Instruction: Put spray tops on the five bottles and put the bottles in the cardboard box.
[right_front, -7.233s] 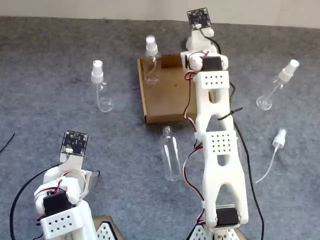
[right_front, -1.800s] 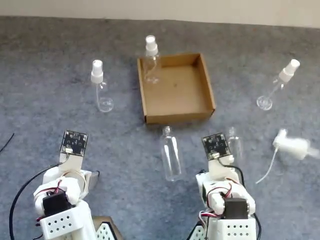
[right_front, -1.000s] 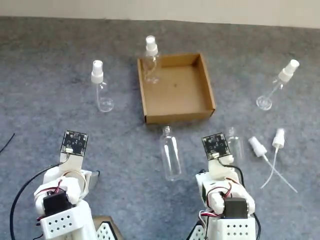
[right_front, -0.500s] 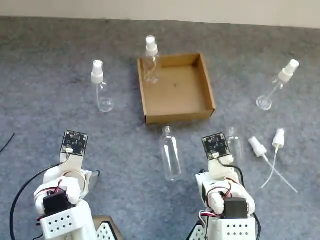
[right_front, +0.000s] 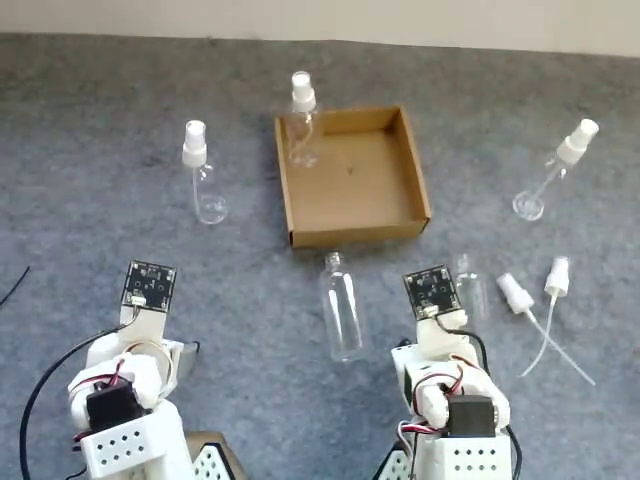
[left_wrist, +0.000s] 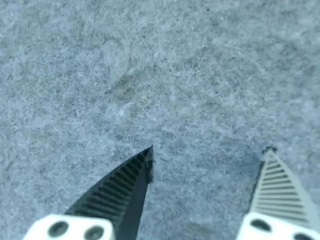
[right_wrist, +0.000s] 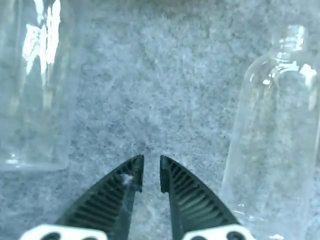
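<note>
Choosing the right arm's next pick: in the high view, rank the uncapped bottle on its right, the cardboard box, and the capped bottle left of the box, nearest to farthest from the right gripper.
From the right gripper:
1. uncapped bottle, close by on its right.
2. cardboard box, ahead at mid-table.
3. capped bottle, beyond the box's left side.

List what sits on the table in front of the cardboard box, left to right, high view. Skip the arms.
uncapped bottle on its side → second uncapped bottle → loose spray top → second loose spray top
</note>
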